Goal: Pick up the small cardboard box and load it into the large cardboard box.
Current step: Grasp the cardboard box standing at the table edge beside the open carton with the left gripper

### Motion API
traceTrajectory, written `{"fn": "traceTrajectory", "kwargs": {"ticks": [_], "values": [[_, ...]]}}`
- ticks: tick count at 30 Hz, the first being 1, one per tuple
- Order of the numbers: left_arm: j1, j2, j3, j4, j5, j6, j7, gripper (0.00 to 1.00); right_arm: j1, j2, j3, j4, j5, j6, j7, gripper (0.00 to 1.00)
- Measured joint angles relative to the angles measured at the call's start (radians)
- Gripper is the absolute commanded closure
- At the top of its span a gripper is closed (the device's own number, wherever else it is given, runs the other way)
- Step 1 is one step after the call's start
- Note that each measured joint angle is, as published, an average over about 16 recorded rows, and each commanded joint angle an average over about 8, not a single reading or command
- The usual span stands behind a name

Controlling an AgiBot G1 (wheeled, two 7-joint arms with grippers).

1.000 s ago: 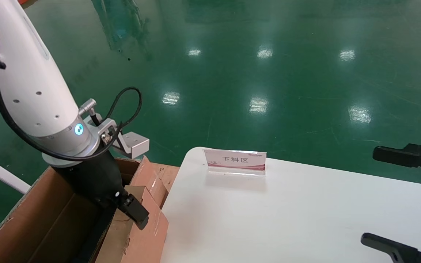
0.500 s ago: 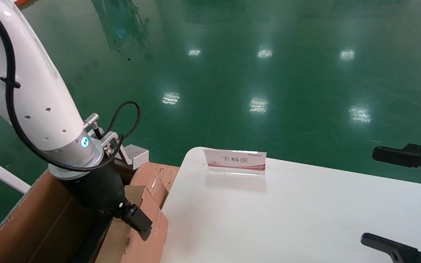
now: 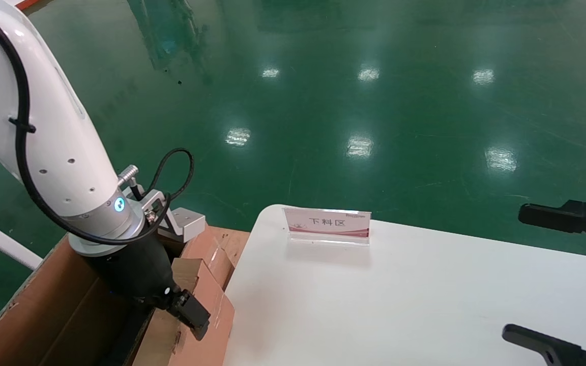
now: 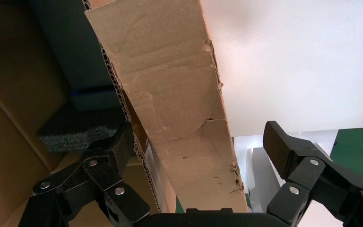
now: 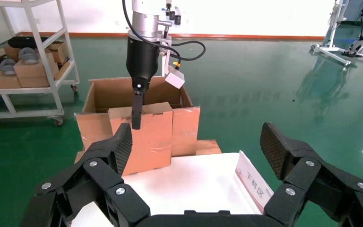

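White counter (image 3: 425,305) carries no carton. The large cardboard box (image 3: 44,305) stands beside it. The left hand (image 4: 199,137) is spread, empty, astride the box's flap (image 4: 170,85). The right hand (image 5: 196,142) is parked, spread. The small cardboard box cannot be seen, possibly inside. Judged light, stiff, slick where taped; grip across short sides.

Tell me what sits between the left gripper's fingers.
A corrugated flap of the large cardboard box, straddled by the open left gripper, in the left wrist view. Right gripper parked.
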Motion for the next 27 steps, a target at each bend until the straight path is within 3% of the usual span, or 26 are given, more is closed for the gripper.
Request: {"fn": "traceTrajectory", "kwargs": {"ticks": [5, 6, 26, 27], "values": [[0.001, -0.001, 0.001, 0.000, 0.000, -0.001, -0.001, 1.00, 0.000, 0.000, 0.000, 0.000, 0.000, 0.000, 0.000, 0.97], [0.002, -0.001, 0.001, 0.000, 0.000, -0.001, -0.001, 1.00, 0.000, 0.000, 0.000, 0.000, 0.000, 0.000, 0.000, 1.00], [0.003, -0.001, 0.002, 0.000, 0.000, -0.001, -0.001, 1.00, 0.000, 0.000, 0.000, 0.000, 0.000, 0.000, 0.000, 1.00], [0.003, -0.001, 0.002, 0.000, 0.000, -0.001, -0.001, 1.00, 0.000, 0.000, 0.000, 0.000, 0.000, 0.000, 0.000, 0.93]]}}
